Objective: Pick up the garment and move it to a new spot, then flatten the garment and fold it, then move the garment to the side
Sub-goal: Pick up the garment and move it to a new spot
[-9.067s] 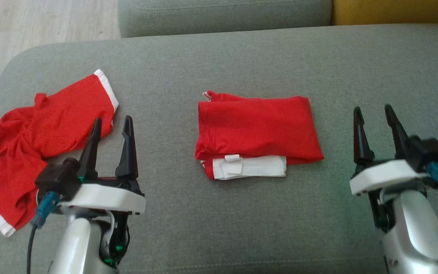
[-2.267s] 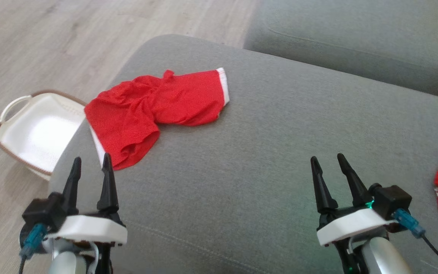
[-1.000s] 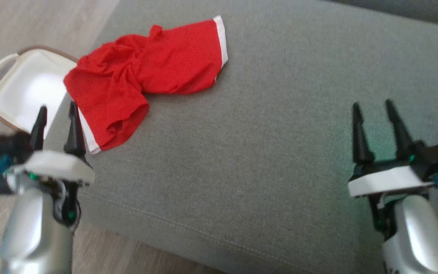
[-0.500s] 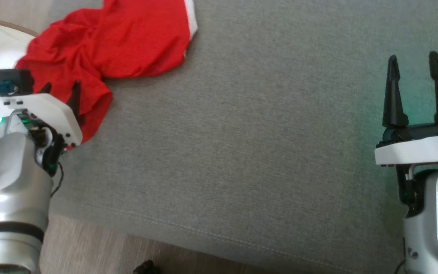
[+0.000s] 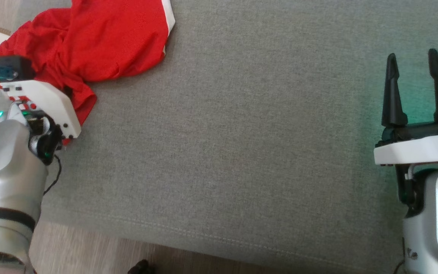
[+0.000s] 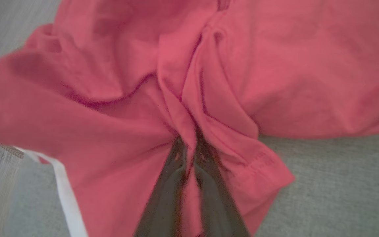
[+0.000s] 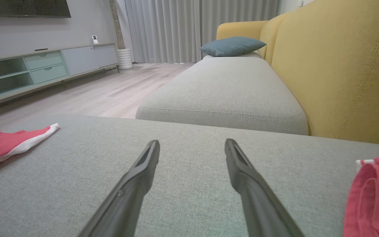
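Grey sofa cushion (image 5: 242, 152): red shorts (image 5: 101, 42) with white trim lie crumpled at its left edge. Left gripper (image 6: 187, 144) fingers pressed together, pinching a fold of the shorts. Right gripper (image 5: 412, 55) spread wide, above the cushion's right side, well apart from them

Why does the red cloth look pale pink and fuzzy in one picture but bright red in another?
Left wrist view: the garment, seen close up, looks washed-out pink and soft, smeared at the left edge. Head view: it shows saturated red, and a green glow tints the sofa cushion beside the right hand. Right wrist view: sharp, colours pale again.
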{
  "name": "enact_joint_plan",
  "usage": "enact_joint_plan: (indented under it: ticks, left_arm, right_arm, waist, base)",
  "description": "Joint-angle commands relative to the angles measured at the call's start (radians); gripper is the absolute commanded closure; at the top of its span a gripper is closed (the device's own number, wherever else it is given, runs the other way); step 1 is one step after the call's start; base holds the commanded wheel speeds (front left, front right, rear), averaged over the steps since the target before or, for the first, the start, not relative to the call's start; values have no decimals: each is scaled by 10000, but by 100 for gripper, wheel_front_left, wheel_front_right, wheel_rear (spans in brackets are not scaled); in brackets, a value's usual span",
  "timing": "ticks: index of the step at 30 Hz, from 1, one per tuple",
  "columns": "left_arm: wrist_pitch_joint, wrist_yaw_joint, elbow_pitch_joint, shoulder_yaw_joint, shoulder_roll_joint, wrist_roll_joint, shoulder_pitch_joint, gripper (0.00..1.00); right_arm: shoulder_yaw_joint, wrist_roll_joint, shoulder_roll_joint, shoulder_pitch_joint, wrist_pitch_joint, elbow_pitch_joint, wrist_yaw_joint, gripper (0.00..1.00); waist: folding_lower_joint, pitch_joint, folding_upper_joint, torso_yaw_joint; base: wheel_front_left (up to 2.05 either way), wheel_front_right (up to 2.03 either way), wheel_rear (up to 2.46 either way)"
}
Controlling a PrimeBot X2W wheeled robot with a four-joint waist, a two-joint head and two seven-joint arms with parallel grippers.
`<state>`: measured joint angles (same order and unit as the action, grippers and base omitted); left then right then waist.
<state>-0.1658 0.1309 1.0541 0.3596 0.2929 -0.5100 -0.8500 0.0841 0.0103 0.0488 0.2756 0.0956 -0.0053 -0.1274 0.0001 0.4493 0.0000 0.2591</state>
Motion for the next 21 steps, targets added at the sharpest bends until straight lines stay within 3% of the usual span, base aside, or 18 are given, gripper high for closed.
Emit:
enact_joint_plan:
  ticks: [1,12,21]
  left_arm:
    - [-81,-3,-147,68,449,-219,154,100]
    - [1390,-3,-1809,682,766,-2128,443,100]
    - [1925,-130,-3573,850,370,-2605,600,100]
  right_arm:
    - [-281,12,14,94,26,-286,-33,0]
    - [-977,-800,14,-109,746,856,-33,0]
    - [-1424,-1425,14,-242,1262,1731,-33,0]
  waist:
    - [-1,-89,0,-38]
    - [-1,-1271,0,-632]
    - [-1,-2182,0,-1320]
  base:
    - [0,0,0]
    - [0,0,0]
    - [0,0,0]
